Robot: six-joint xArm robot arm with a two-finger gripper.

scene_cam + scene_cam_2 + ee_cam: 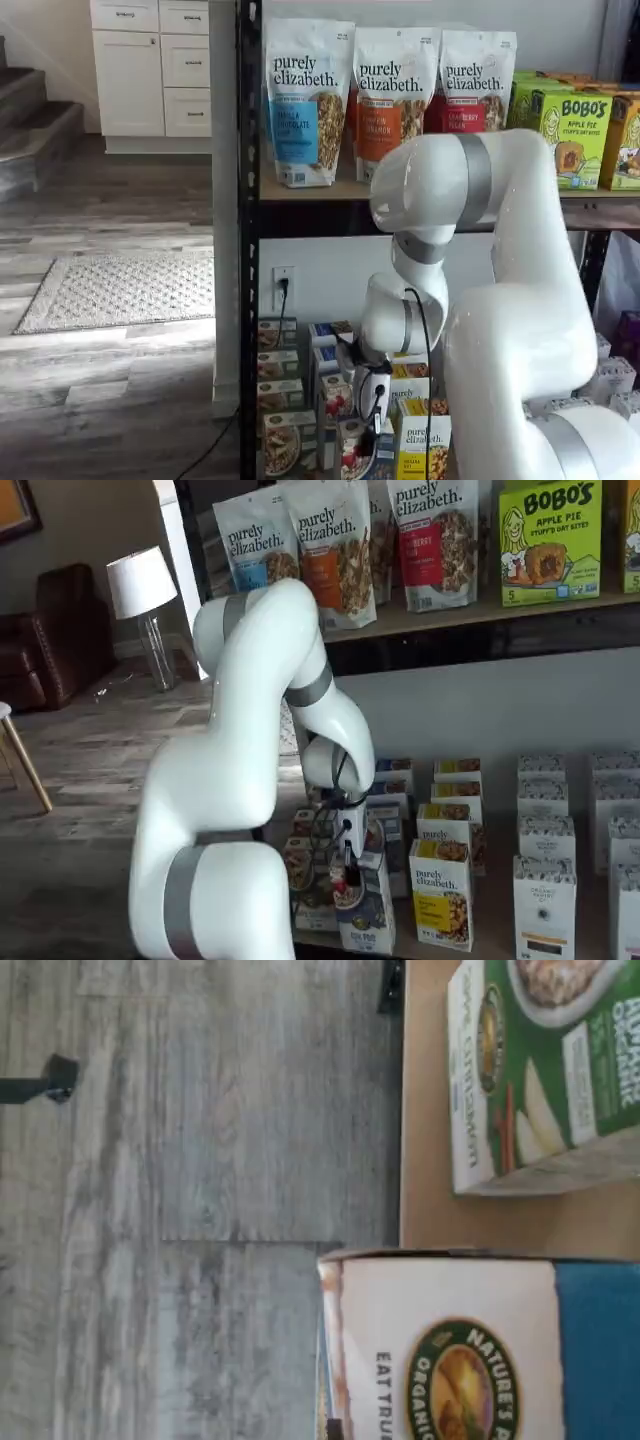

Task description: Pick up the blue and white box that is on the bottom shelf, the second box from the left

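The blue and white box stands upright at the front of its row on the bottom shelf, with a cereal bowl and red berries on its face. It also shows in a shelf view. In the wrist view it fills the near part of the picture, with a white top bearing a round logo and a blue right part. My gripper hangs right over the box's top and also shows in a shelf view. Its black fingers show no clear gap, and I cannot tell whether they touch the box.
A green-and-white carton stands beside the blue box on the tan shelf board; it shows too in a shelf view. A yellow-and-white carton stands on the other side. More cartons sit behind. Grey wood floor lies before the shelf.
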